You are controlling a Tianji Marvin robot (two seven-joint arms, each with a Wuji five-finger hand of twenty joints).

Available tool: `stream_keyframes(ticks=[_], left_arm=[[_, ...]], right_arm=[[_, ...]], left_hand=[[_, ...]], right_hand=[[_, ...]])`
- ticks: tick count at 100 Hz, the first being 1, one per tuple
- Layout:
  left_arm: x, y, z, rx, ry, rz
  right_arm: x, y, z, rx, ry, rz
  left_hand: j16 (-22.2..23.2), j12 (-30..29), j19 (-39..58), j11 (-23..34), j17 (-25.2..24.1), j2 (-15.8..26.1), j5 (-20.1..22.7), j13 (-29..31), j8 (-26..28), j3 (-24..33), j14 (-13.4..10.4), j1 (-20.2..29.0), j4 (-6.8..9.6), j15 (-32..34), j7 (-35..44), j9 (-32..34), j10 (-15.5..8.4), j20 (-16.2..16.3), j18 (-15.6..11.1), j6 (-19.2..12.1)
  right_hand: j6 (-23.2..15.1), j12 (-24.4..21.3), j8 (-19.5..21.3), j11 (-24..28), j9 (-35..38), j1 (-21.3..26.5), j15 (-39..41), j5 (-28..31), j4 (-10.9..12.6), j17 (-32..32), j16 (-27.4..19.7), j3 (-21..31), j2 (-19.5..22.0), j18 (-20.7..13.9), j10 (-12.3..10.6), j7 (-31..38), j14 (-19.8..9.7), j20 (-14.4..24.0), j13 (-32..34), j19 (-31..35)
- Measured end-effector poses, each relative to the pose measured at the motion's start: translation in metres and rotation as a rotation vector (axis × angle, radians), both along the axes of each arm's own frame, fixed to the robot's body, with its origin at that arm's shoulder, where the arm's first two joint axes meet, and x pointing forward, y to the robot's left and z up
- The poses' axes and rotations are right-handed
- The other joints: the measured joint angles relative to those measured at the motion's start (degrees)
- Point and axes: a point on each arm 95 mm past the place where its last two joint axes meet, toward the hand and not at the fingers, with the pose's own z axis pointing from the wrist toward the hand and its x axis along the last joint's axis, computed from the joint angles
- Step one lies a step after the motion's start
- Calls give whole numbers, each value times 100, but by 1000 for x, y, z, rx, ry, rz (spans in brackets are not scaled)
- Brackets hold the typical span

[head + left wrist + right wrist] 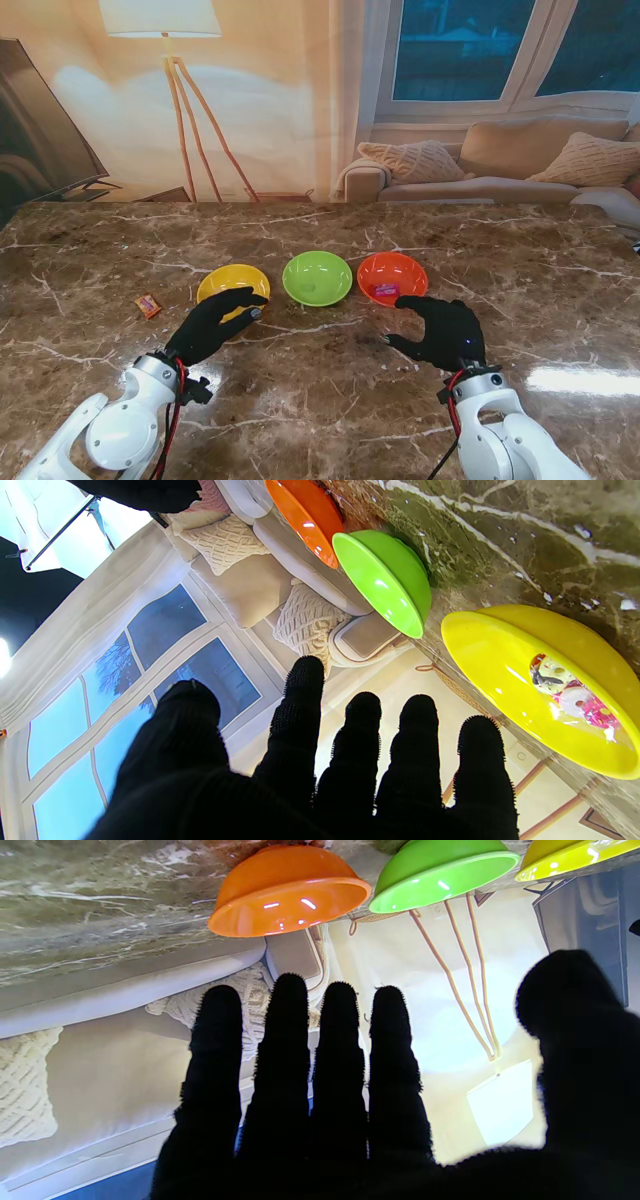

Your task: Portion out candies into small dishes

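Off at about ten o'clock from my left hand (215,322), a loose candy (148,306) lies on the table (320,400), well apart from the yellow dish (222,282). Left is nearer; both hands, right hand (443,330) too, are spread and empty. My left wrist view alone shows candy already in the yellow dish.

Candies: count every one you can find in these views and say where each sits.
4: two in the yellow dish, one in the orange dish, one loose on the table left of the yellow dish. The left hand may hide more.

robot hand (350,1120) spread — empty, orange dish (287,890)
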Motion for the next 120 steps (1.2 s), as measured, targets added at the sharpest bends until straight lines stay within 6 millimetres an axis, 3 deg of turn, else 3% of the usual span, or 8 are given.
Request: stream_keyframes(ticks=[44,57,64,73,80,93,101,120], left_arm=[[2,6,22,100,-11,-59],[0,26,39,230,-43,-53],[0,39,47,297,-51,-45],[-2,55,55,440,-79,-37],[-4,67,58,520,-100,-49],[-8,80,60,557,-72,-103],[-10,84,58,619,-85,-143],[-10,98,36,678,-61,-151]], right_arm=[[-1,-7,-4,27,-17,-39],[1,-9,-6,32,-16,-45],[3,-9,-8,37,-17,-48],[4,-9,-10,43,-19,-52],[5,-9,-11,51,-20,-57],[5,-10,-13,59,-21,-64],[5,-9,-14,62,-21,-65],[4,-8,-16,73,-22,-70]], left_hand=[[0,0,0,1,65,-25,-70,121,0,0,0,6,8,0,1,5,0,6,0,0],[117,87,76,129,142,-661,-65,367,0,149,0,125,71,129,25,237,-7,216,0,-58],[645,457,431,419,283,-1586,-62,672,51,1091,7,125,73,448,252,590,-118,701,87,-142],[1611,1160,1097,915,510,-2618,40,1125,126,2364,19,125,-473,1059,571,948,-382,1478,274,-331],[2388,1778,1463,1327,630,-3070,66,1318,131,2992,18,131,-640,1488,779,1078,-512,1861,299,-470],[3816,3144,2068,2181,827,-3380,106,1562,131,3541,10,337,-777,2453,1084,1304,-720,2271,316,-683],[4516,4697,2380,2390,961,-3480,106,1692,131,3543,-36,640,-952,2920,1229,1394,-861,2422,316,-767],[5150,6019,3274,2850,1475,-3550,99,2237,131,3316,-235,923,-1110,3916,1286,1890,-1056,2928,322,-834]], right_hand=[[1,-5,-16,-6,-23,0,0,-1,122,-4,-9,-30,-2,1,0,2,1,-1,0,0],[2,-5,-16,-6,-23,0,0,-1,122,-4,-9,-30,-2,4,0,2,1,-1,0,-1],[3,-5,-16,-6,-23,0,0,-1,122,-4,-9,-30,-2,6,0,3,1,-1,0,-1],[4,-5,-16,-6,-23,0,1,-1,122,-4,-9,-30,-2,9,0,3,2,-1,0,-1],[4,-5,-16,-6,-23,0,2,-1,122,-4,-9,-30,-2,9,0,3,3,-1,0,-1],[6,-5,-16,-6,-21,0,5,-1,122,-4,-9,-30,-2,13,0,6,3,-1,0,-1],[6,-5,-16,-6,4,0,11,0,122,-2,-9,-30,-2,15,1,9,3,-1,0,-1],[7,-5,-16,-6,4,0,19,1,122,0,-9,-32,-2,17,1,10,3,-1,0,-1]])
